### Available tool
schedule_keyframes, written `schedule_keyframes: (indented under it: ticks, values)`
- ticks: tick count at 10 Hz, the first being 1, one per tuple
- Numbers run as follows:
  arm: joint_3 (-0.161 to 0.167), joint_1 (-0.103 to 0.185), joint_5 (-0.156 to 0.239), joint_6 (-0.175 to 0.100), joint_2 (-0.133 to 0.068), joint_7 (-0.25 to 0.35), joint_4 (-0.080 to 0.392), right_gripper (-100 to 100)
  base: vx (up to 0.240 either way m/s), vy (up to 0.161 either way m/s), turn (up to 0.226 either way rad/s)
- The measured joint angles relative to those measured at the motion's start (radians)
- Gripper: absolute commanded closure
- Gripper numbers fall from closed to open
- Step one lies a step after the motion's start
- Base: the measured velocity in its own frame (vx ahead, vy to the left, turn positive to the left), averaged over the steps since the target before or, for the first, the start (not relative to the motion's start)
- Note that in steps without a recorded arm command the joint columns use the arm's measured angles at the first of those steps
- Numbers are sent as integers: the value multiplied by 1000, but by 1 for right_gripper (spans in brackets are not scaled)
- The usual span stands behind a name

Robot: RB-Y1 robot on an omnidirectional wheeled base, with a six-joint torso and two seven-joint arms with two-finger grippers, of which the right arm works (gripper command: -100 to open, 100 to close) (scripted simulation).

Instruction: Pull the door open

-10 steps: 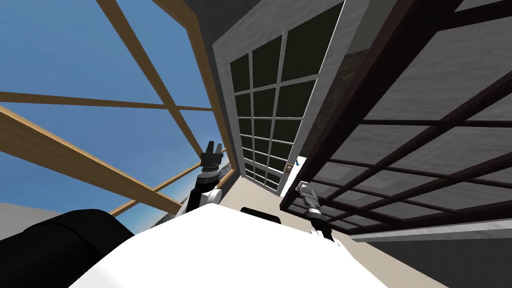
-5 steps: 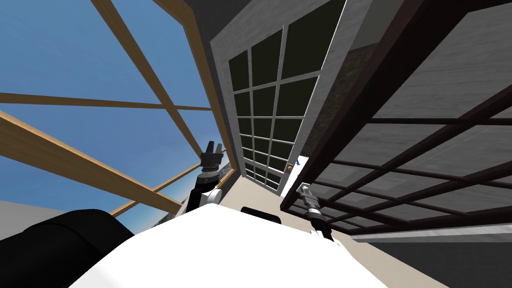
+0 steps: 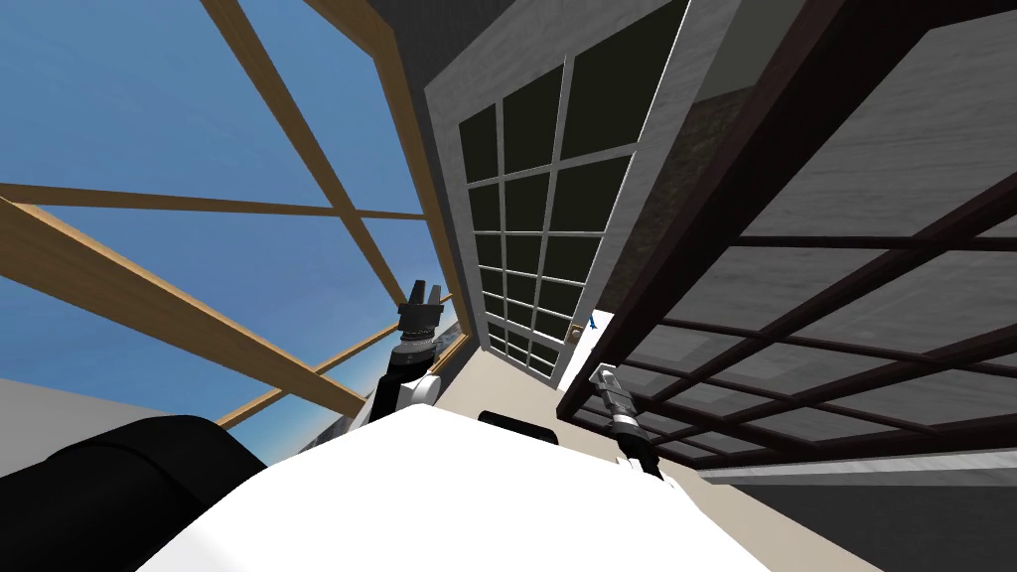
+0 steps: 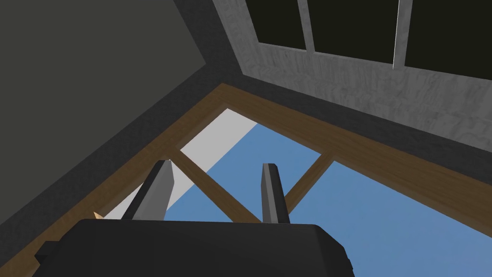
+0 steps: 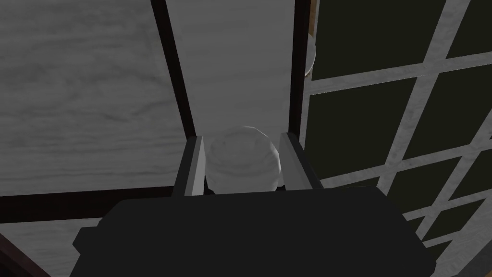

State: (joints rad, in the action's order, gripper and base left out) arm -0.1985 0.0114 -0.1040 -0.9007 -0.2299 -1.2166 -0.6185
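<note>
head view first: the right tool (image 3: 603,377) is low at the near edge of the dark-framed door (image 3: 824,288), whose grey panes sweep off to the right, while the pale grid-paned door (image 3: 536,228) stands just beyond it. the left tool (image 3: 421,295) is raised well apart from the work, up by the wooden window frame (image 3: 328,199). on to the left wrist view: its fingers (image 4: 161,190) stand wide with nothing between them, so that arm looks idle. now the right wrist view, and here's the action: a pale round knob (image 5: 242,158) sits deep between the two blades, each pressing a side, so this tool is clamped on the knob, hard against the dark-framed door's grey panel. my read is that the grasp is made and the pull is the step in hand. to do it well, hold the squeeze firm, because a smooth round knob could slip out forward between thin blades. draw back along the door's swing arc rather than in a straight line, let the wrist turn with the panel, and go slowly enough that the knob doesn't creep toward the fingertips. which side the hinges are on i can't tell from here.
</note>
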Motion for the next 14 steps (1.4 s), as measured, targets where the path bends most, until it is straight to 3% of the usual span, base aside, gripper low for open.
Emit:
schedule_keyframes:
  ticks: [5, 14]
  values:
    - [9, -2, 26, 1, -1, 91, -1, 100, -34, -16, 46]
    - [30, -4, 88, 4, -7, 312, -6, 100, -39, -17, 55]
